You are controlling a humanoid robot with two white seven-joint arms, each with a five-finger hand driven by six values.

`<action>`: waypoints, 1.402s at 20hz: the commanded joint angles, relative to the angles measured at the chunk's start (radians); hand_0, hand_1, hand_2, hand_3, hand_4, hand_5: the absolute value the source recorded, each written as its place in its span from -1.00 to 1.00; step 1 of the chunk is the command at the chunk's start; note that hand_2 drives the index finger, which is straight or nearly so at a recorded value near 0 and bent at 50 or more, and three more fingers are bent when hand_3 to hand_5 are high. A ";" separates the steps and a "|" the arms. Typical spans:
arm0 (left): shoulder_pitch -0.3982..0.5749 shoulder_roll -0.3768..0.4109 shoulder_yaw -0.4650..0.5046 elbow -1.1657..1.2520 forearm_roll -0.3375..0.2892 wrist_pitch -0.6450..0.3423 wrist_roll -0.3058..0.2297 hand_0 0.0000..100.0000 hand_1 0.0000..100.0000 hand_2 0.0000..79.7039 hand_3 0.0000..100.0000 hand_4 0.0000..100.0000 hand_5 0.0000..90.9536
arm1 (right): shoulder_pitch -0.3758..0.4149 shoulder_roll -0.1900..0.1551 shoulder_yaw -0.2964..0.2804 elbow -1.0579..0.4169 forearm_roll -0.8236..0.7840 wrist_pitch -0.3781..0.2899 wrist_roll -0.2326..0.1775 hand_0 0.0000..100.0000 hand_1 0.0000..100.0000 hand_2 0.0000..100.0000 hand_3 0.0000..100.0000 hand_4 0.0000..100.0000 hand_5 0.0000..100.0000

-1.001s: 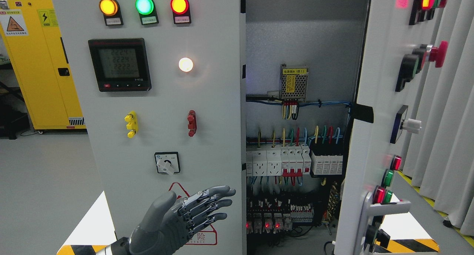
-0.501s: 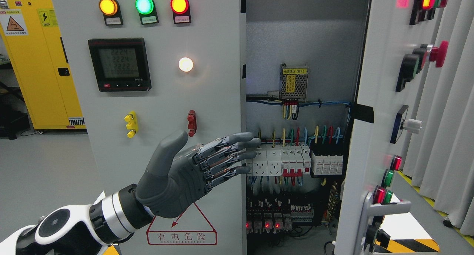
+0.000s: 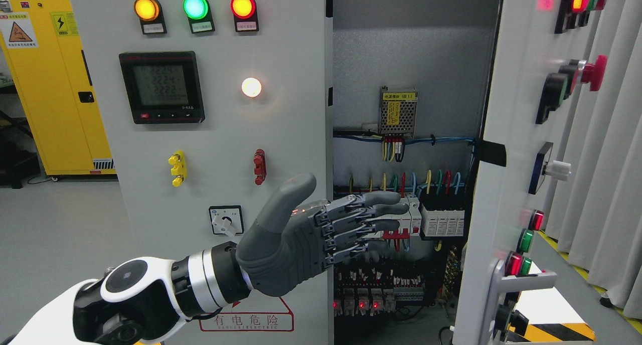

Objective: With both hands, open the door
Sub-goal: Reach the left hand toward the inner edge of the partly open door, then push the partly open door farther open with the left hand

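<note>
My left hand (image 3: 306, 244) reaches flat, fingers (image 3: 371, 217) straight and slightly apart, holding nothing, past the closed grey metal left door (image 3: 220, 149); I should hook its right edge, clear of wiring.

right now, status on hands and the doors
Left hand open, fingers reaching past left door edge. Right hand out of view. Right door swung open, left door shut. Nothing blocking.

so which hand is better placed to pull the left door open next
Left. The left hand, fingers spread, is at the left door's free edge beside the open cabinet. The right hand is out of view.
</note>
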 commanded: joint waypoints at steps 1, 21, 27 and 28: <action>-0.044 -0.170 -0.086 0.158 0.008 0.006 -0.033 -1.00 -1.00 -1.00 -0.85 -1.00 -1.00 | 0.000 0.014 0.028 0.000 0.000 0.000 -0.002 -0.58 -0.76 -1.00 -1.00 -1.00 -1.00; -0.168 -0.322 -0.074 0.265 0.077 0.003 -0.030 -1.00 -1.00 -1.00 -0.82 -1.00 -1.00 | 0.000 0.014 0.028 0.000 0.002 -0.002 -0.001 -0.58 -0.78 -1.00 -1.00 -1.00 -1.00; -0.170 -0.363 -0.075 0.277 0.126 0.006 -0.032 -1.00 -1.00 -1.00 -0.81 -1.00 -1.00 | 0.000 0.014 0.028 -0.001 0.002 -0.002 -0.002 -0.57 -0.79 -1.00 -1.00 -1.00 -1.00; -0.170 -0.368 -0.075 0.280 0.126 0.006 -0.033 -1.00 -1.00 -1.00 -0.81 -1.00 -1.00 | 0.000 0.014 0.028 -0.001 0.002 -0.002 -0.002 -0.57 -0.79 -1.00 -1.00 -1.00 -1.00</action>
